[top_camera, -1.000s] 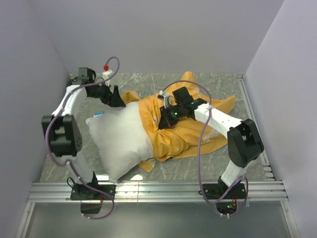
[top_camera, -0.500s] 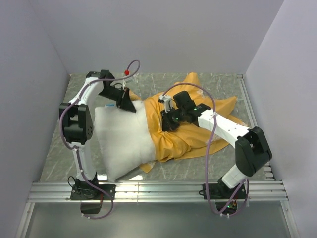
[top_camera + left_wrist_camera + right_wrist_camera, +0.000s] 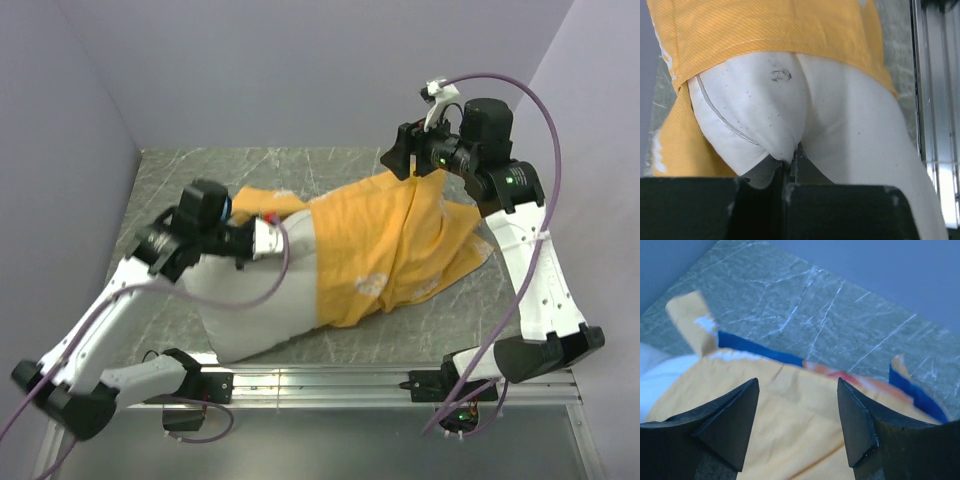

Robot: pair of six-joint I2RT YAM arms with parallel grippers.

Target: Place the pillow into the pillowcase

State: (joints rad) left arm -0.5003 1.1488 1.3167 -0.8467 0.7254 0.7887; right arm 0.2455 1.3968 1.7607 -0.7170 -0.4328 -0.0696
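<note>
The white pillow [image 3: 250, 310] lies at the front left, its right part inside the orange-yellow pillowcase [image 3: 385, 245]. My left gripper [image 3: 258, 238] is shut on a pinch of the pillow's [image 3: 850, 130] white fabric at its exposed end, with the pillowcase's hem [image 3: 765, 30] just beyond the left gripper [image 3: 787, 167]. My right gripper [image 3: 405, 160] hangs open above the case's far edge, holding nothing. In the right wrist view the right gripper [image 3: 797, 385] sits over the orange pillowcase [image 3: 790, 425], whose blue face [image 3: 755, 347] peeks out at the rim.
The marbled grey tabletop [image 3: 200, 170] is walled in on the left, back and right. A metal rail [image 3: 320, 380] runs along the near edge by the arm bases. The right arm's purple cable [image 3: 545, 120] arcs high over the back right.
The left gripper closed on the pillow's end and rose. The right gripper let go of the pillowcase, opened and rose to the back right. The case covers about as much pillow as before.
</note>
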